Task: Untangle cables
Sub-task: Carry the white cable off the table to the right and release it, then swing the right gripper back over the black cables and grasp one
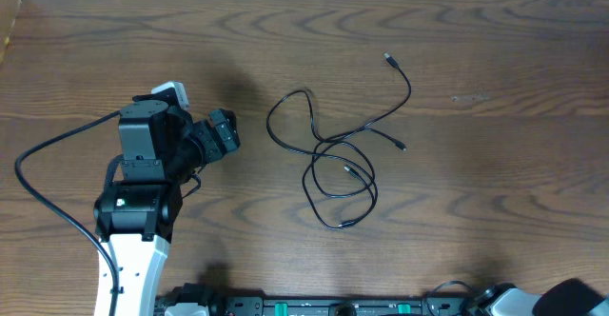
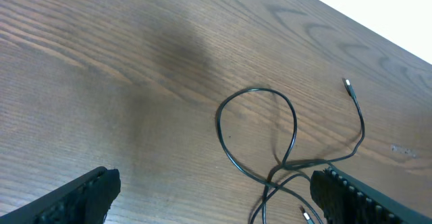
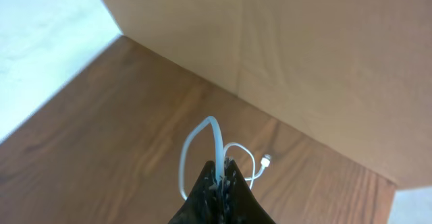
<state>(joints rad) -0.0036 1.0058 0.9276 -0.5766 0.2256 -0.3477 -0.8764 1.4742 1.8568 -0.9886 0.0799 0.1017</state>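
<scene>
Black cables point(image 1: 325, 145) lie mid-table point(image 1: 495, 164), loops crossing over each other, plug ends splayed up and right. Your left gripper point(image 1: 224, 130) hangs just left of them, fingers point(image 2: 81, 197) spread wide and holding nothing; its wrist view puts the nearest black loop point(image 2: 256, 89) ahead, between the two fingers but apart from them. Your right gripper point(image 3: 219, 170) is clamped tight on the white cable point(image 3: 217, 143), which arches up out of the fingertips, with a thinner strand and its plug point(image 3: 268, 159) hanging in the air beside it. Main risk, as I judge it: if you close the left on the crossing rather than on one strand, you pinch two runs together and any pull draws the knot tighter, or drags the whole bundle across the table. Thin cord may also slide out of a flat pinch. On the right, a tug could whip the free plug about. Hard to read: which strand passes over which at the crossings, and how many black cords there are. The right arm point(image 1: 569, 297) is cut off at the overhead's bottom corner, so the white cable's place relative to the black ones can't be told. The tan panel point(image 3: 304, 62) behind it is unidentified.
</scene>
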